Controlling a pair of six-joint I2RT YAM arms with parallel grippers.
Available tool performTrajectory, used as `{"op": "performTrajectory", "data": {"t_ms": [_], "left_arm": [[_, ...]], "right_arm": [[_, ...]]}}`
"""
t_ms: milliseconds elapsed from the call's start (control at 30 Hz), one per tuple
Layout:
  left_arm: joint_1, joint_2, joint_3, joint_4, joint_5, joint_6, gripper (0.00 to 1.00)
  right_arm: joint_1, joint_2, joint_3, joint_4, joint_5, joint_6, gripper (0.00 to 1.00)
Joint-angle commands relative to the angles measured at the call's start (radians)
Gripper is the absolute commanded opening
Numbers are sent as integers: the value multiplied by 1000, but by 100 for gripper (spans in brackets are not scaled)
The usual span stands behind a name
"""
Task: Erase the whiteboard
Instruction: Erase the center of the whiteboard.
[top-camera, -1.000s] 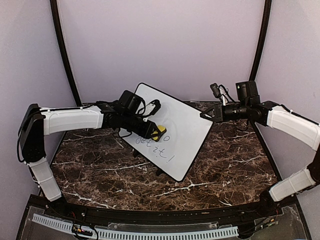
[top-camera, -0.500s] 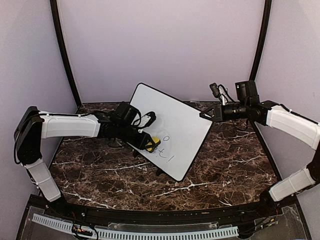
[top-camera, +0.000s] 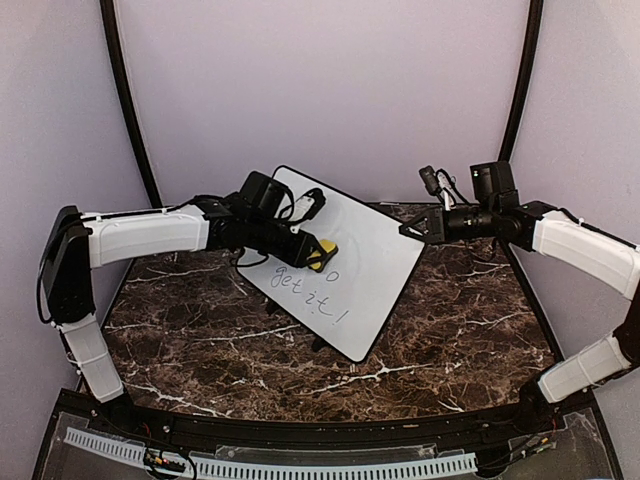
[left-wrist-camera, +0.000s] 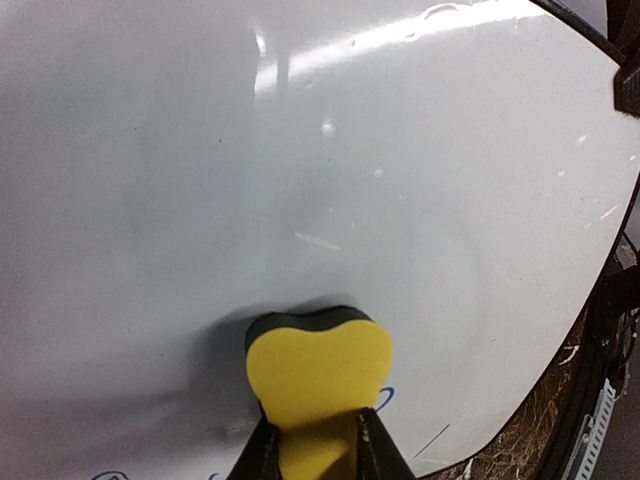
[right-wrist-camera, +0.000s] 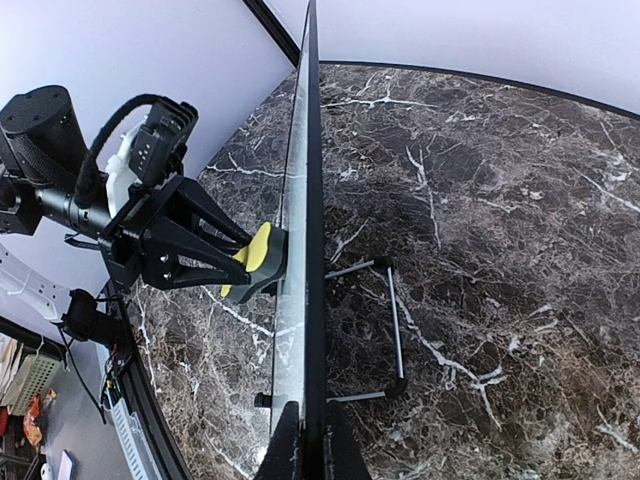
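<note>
Change noted: half a second ago the yellow foam eraser block (top-camera: 320, 252) sat lower on the board, over the start of the blue handwriting (top-camera: 312, 298). It now presses the surface higher up, just above that writing. The words "get it!" are unwiped and fully readable, with a loop of ink above them. The board itself has not shifted.

The large glossy white whiteboard (top-camera: 370, 260) with its thin black frame stands at the middle of the table, propped on a silver wire stand (right-wrist-camera: 395, 330). Its long axis runs diagonally, from far left to nearer right in the top view. The written face leans back and looks toward the left arm. From the right wrist it appears edge-on (right-wrist-camera: 312, 200).

The left gripper (top-camera: 308, 247) is clenched on the eraser block (left-wrist-camera: 318, 375), whose dark pad lies flat against the white surface (left-wrist-camera: 400, 200). The right gripper (top-camera: 408, 232) is pinched onto the board's right-hand edge, fingers closed on the frame (right-wrist-camera: 305, 440).

Beneath is the dark brown marble-patterned tabletop (top-camera: 450, 330).
</note>
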Motion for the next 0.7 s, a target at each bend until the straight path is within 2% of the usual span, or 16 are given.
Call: {"op": "performTrajectory", "data": {"t_ms": [0,400,567,667], "left_arm": [[0,18,12,15,-18,15,3],[-2,-117,-277,34,12,-32,3],[-13,-97,-255,51,7,-33,3],[-14,-73,-183,55,13,-30,3]], "right_arm": [[43,10,-4,-6,-54,-117,0],[43,21,-3,-3,-56,-117,0],[43,18,-3,-3,-55,-114,0],[43,14,-2,-6,-53,-114,0]]}}
